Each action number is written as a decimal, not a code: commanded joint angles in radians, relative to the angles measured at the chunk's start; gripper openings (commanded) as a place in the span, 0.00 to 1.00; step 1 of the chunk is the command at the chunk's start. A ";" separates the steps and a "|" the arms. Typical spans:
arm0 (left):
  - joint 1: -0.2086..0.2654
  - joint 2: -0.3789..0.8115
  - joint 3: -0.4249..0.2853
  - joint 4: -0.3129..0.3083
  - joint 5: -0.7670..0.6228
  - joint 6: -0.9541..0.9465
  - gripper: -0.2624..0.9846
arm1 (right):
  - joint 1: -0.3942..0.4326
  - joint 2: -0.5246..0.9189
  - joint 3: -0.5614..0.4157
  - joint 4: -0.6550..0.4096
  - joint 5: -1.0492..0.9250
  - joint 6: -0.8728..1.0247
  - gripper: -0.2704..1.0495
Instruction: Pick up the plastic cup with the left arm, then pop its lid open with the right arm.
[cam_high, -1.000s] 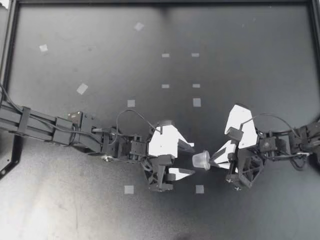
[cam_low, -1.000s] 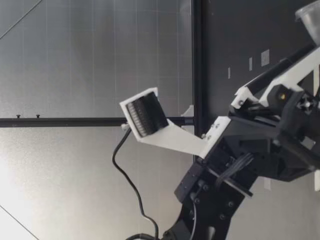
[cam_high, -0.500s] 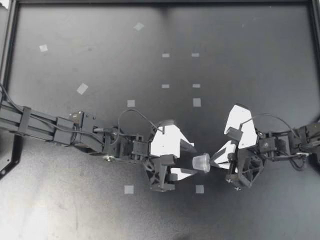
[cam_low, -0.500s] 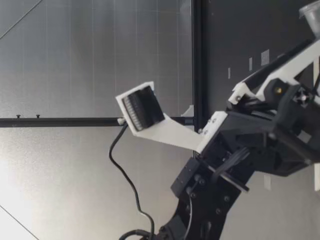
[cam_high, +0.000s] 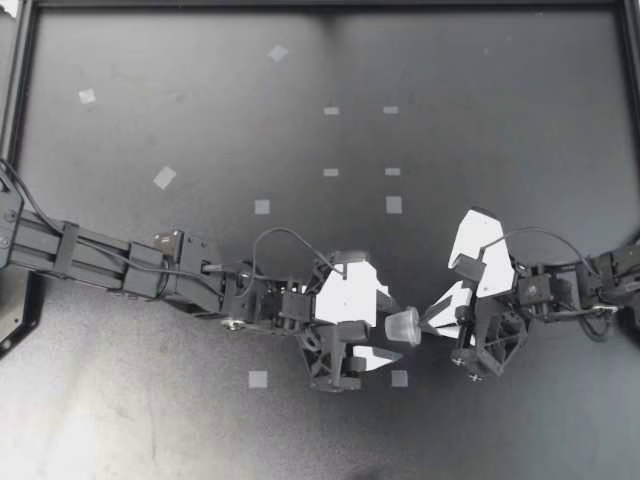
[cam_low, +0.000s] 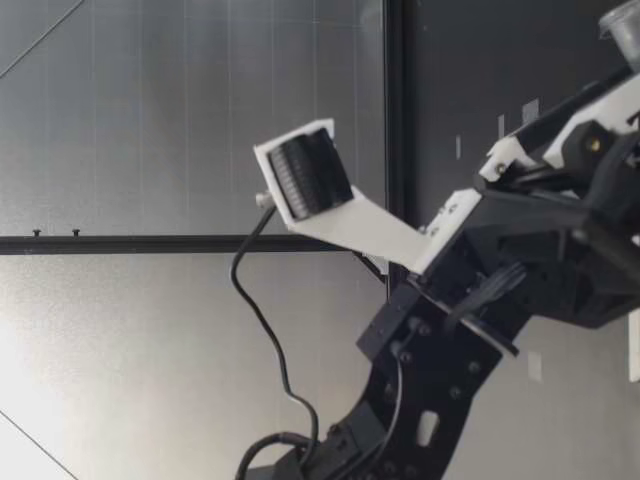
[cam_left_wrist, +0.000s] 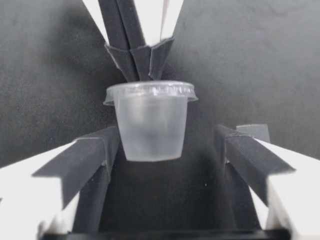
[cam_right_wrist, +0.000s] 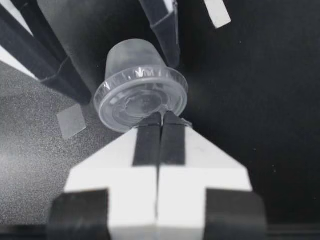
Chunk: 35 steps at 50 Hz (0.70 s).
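A small translucent cup (cam_high: 402, 326) with a clear lid hangs on its side just above the black table. My right gripper (cam_high: 424, 322) is shut on the lid's rim; in the right wrist view its fingertips (cam_right_wrist: 161, 120) pinch that rim on the cup (cam_right_wrist: 137, 85). My left gripper (cam_high: 393, 331) is open with the cup between its fingers. From the left wrist, the cup (cam_left_wrist: 150, 120) sits between the dark pads (cam_left_wrist: 90, 160), close to one and clear of the other. The low view catches only the cup's edge (cam_low: 625, 25).
Small pale tape squares dot the black table (cam_high: 500, 130), two of them (cam_high: 258, 379) (cam_high: 399, 378) near the grippers and others (cam_high: 394, 204) farther back. A black frame rail (cam_high: 320, 5) runs along the far edge.
My left arm has moved toward the right gripper, so its open fingers now stand on either side of the cup. The right arm and the cup have stayed put.
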 joint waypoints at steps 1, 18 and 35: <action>0.000 -0.017 -0.026 0.002 0.003 0.000 0.69 | 0.006 -0.017 -0.012 -0.002 -0.008 0.000 0.11; 0.000 -0.028 -0.028 0.000 0.048 -0.005 0.47 | 0.005 -0.064 0.002 -0.002 0.000 0.003 0.11; 0.002 -0.172 0.094 0.000 -0.025 0.014 0.34 | 0.009 -0.414 0.121 0.003 0.014 0.189 0.17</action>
